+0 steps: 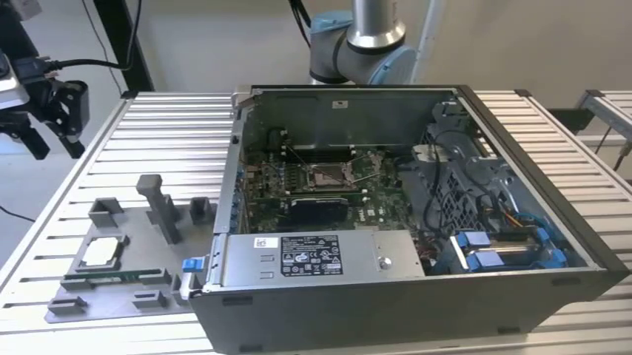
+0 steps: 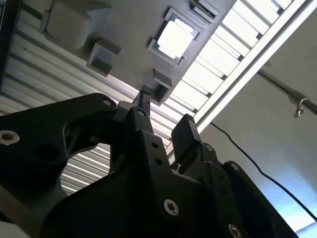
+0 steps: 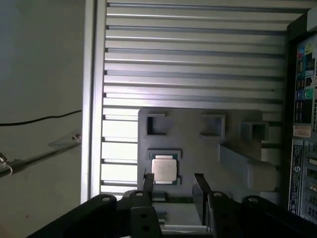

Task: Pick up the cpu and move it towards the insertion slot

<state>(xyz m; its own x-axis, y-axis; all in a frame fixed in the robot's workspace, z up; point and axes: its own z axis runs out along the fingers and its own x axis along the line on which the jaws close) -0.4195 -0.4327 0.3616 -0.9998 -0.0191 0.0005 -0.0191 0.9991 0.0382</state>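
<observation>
Cpu [image 1: 101, 253], one, lies in one grey holder [image 1: 133, 260], one spread-fingered claw [image 3: 173, 178] apart.

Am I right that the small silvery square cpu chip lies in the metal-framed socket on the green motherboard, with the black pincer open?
Not quite: the first wrist view shows the silvery square cpu chip lying in a recess of the grey plastic holder tray, not in the metal-framed socket. The black pincer is indeed open.
</observation>
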